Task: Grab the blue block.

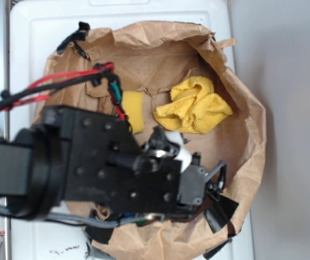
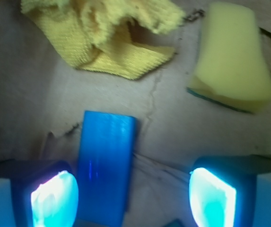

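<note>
The blue block [image 2: 106, 165] lies flat on the brown paper in the wrist view, its long side pointing away from me. My gripper [image 2: 133, 198] is open and straddles it. The block sits close to the left finger pad [image 2: 55, 198] and well clear of the right finger pad [image 2: 212, 201]. In the exterior view my gripper [image 1: 217, 198] hangs low over the near right part of the paper, and the arm hides the blue block.
A yellow sponge [image 1: 132, 111] [image 2: 232, 61] and a crumpled yellow cloth [image 1: 193, 105] [image 2: 111, 33] lie farther back. All rest inside a crumpled brown paper bag [image 1: 241, 124] with raised edges, on a white surface [image 1: 35, 32].
</note>
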You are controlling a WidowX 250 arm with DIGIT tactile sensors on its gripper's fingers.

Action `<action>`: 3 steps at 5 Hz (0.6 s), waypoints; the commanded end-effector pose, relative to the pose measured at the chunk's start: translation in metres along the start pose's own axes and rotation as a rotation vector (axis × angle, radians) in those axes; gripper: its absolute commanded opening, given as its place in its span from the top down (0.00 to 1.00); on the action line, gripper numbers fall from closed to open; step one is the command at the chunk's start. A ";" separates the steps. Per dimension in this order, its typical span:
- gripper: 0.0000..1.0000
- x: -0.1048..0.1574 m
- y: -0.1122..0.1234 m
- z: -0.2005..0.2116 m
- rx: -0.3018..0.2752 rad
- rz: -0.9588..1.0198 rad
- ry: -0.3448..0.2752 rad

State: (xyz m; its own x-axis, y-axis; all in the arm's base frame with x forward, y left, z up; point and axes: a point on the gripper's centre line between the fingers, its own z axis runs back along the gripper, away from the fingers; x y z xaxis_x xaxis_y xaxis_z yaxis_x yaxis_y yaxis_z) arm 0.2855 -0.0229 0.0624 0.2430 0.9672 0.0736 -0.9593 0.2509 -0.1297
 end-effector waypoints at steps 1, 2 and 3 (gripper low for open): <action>0.00 0.009 -0.026 -0.012 -0.011 0.012 -0.018; 0.00 0.008 -0.032 -0.030 0.034 0.014 -0.026; 0.00 0.003 -0.026 -0.034 0.055 -0.010 -0.023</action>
State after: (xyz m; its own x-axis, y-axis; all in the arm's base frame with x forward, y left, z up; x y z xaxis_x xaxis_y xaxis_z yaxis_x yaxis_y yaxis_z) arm 0.3154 -0.0226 0.0242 0.2431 0.9654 0.0944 -0.9674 0.2484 -0.0493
